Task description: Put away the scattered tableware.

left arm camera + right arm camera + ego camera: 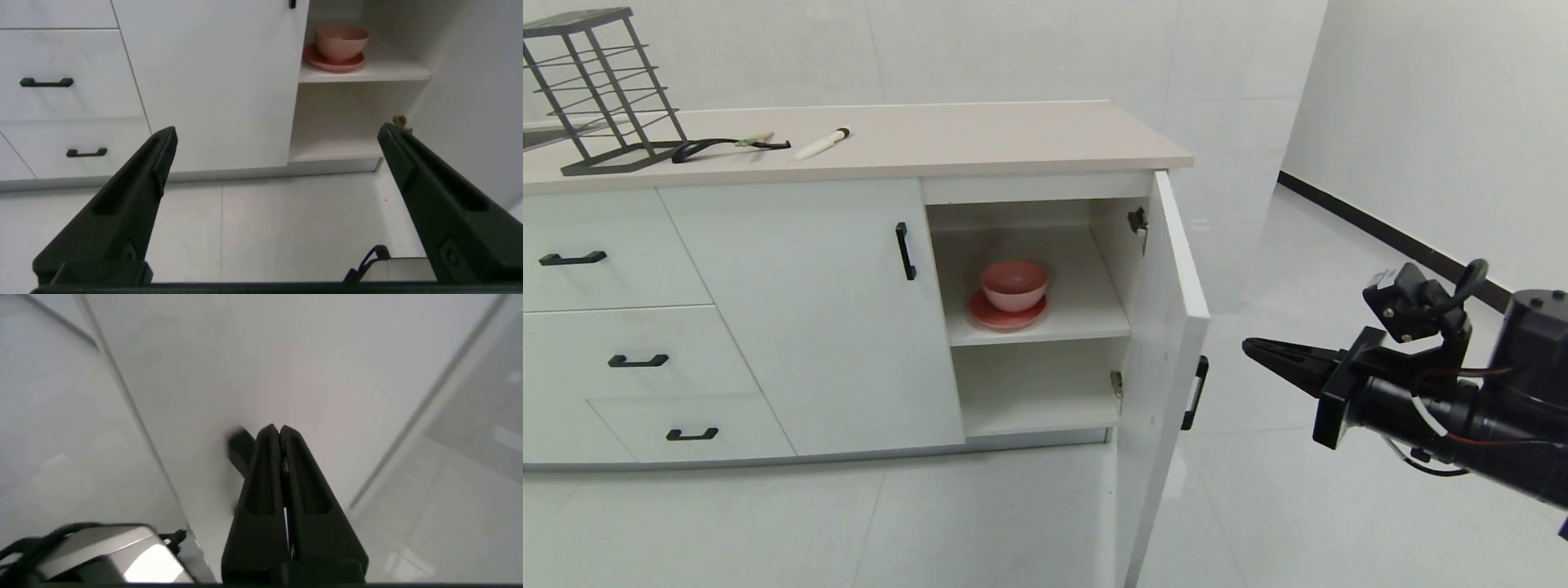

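The white cabinet [809, 327] is standing with its door [1168, 327] swung open. The right gripper [1250, 349] is hanging beside that door, closed tight on nothing; the left gripper [274, 163] is spreading wide, empty. On the upper shelf [1086, 310], a red plate [1005, 317] is carrying a pink bowl [1014, 284]

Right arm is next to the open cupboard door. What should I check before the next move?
1. Bowl sits on plate, upper shelf: ok.
2. Both set back from the shelf edge: not ok, plate sits close to the front.
3. Right tool shut and empty: ok.
4. Right tool touching door or handle: cannot tell.
5. Left tool open and empty: ok.
6. Counter tidied: not ok, black utensil and white utensil lie there.
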Available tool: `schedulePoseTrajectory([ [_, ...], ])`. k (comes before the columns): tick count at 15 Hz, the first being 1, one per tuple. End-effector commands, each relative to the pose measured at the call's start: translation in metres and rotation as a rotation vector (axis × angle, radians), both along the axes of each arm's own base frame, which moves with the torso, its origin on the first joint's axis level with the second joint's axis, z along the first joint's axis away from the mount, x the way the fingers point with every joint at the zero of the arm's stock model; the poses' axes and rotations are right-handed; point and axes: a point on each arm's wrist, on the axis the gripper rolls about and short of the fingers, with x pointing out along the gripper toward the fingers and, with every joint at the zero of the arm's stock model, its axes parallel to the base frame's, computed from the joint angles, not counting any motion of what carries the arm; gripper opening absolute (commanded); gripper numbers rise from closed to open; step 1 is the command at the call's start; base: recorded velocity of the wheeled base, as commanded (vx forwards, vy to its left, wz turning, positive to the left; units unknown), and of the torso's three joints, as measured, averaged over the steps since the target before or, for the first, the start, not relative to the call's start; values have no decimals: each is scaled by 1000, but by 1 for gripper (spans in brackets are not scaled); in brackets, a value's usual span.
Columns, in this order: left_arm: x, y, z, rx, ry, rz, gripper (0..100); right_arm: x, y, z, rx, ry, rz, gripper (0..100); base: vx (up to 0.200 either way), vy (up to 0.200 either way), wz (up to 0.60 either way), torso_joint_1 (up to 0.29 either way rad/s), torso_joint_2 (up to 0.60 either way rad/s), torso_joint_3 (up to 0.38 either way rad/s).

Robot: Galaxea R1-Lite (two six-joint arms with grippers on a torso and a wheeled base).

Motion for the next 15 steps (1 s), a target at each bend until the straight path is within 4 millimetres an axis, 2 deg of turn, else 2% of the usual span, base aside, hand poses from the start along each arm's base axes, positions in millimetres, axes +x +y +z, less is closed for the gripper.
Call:
schedulePoseTrajectory([
  [1, 0, 0, 0, 0, 0, 0, 100, 1, -4, 1, -1, -7, -35, 0, 0, 0, 0, 0, 0, 0],
  [4, 0, 0, 0, 0, 0, 0, 100, 8, -4, 4, 4, -29, -49, 0, 0, 0, 0, 0, 0, 0],
  [9, 0, 0, 0, -2, 0, 0, 100, 30, 3, -5, 22, -72, -49, 0, 0, 0, 0, 0, 0, 0],
  [15, 0, 0, 0, -5, 0, 1, 100, 28, 2, -5, 23, -78, -49, 0, 0, 0, 0, 0, 0, 0],
])
